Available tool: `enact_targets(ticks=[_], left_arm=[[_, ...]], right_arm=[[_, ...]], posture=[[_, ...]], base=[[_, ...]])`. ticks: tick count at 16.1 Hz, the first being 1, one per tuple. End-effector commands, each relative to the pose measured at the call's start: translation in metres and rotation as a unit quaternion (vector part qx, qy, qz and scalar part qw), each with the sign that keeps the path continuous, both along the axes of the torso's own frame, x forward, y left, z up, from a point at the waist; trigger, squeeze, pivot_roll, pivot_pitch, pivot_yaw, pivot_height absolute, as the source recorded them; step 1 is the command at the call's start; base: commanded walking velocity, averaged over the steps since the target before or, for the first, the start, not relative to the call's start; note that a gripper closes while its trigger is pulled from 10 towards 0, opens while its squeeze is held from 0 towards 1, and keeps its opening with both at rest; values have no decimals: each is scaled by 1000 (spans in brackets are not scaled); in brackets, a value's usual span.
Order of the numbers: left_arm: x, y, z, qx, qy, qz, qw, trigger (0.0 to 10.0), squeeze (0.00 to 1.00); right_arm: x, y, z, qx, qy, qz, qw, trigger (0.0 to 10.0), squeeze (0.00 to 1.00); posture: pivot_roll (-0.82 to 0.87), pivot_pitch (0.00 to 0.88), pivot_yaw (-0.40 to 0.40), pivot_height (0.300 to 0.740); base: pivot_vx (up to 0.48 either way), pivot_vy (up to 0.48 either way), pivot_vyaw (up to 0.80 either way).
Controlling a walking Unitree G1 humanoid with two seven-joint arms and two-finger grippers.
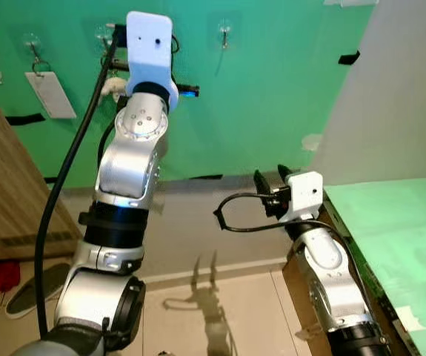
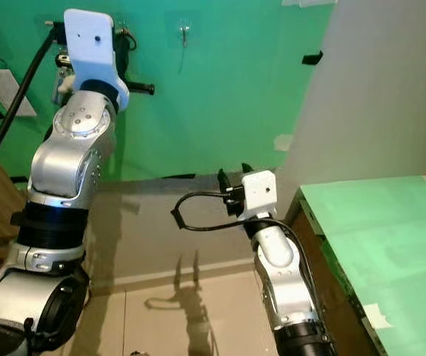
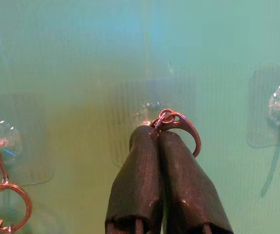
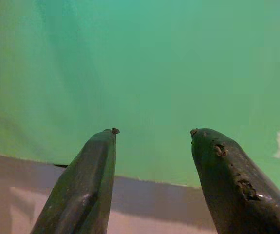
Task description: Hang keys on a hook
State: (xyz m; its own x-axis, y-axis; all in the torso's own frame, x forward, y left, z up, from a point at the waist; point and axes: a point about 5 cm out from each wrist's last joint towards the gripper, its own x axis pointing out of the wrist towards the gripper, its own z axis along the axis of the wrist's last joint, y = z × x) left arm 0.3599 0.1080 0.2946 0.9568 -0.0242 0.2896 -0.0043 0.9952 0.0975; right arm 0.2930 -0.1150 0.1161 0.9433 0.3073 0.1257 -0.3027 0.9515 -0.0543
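My left arm is raised to the green wall. Its gripper is shut on a copper key ring, which it holds right at the clear stick-on middle hook; I cannot tell whether the ring is over the hook. A pale key or tag dangles beside the wrist. The left hook carries a ring and a white tag. The right hook is bare. My right gripper is open and holds nothing, low down and pointing at the wall.
A wooden cabinet stands on the left, with shoes on the tiled floor beside it. A green-topped table is at the right, under a white wall panel. Black tape strips dot the wall.
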Motion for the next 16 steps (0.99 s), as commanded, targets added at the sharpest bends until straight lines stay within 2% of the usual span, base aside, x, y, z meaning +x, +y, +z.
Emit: enact_targets(ticks=[1, 2, 4, 7, 9, 13, 16], left_arm=[[-3, 3, 5, -18, -17, -5, 1000, 10000, 0], [-7, 0, 13, -25, -42, -20, 999, 10000, 0], [-9, -4, 16, -10, -58, -28, 998, 10000, 0], [-1, -17, 14, 32, -63, -42, 997, 10000, 0], [0, -19, 15, 30, -63, -45, 997, 10000, 0], [1, -8, 3, 57, -12, -22, 998, 10000, 0], [1, -7, 4, 42, -23, -17, 999, 10000, 0]], right_arm=[[-1, 0, 0, 1, -2, 4, 1000, 10000, 0], [-2, 0, -2, -1, 3, 4, 1000, 10000, 0], [-3, 0, -3, -1, 7, 6, 1000, 10000, 0], [-3, 2, -5, -3, 13, 8, 1000, 10000, 0], [-4, 2, -5, -3, 13, 9, 1000, 10000, 0], [-5, 2, -8, -2, 19, 8, 1000, 10000, 0], [-5, 3, -9, -3, 21, 10, 1000, 10000, 0]], posture=[[37, 0, -2, 740], [38, 0, -2, 740], [37, 0, -1, 740], [39, 0, 1, 740], [38, 0, 6, 740], [41, 0, 9, 740], [47, 0, 6, 740]], base=[[0, 0, 0], [0, 0, 0], [0, 0, 0], [0, 0, 0], [0, 0, 0], [0, 0, 0], [0, 0, 0]])
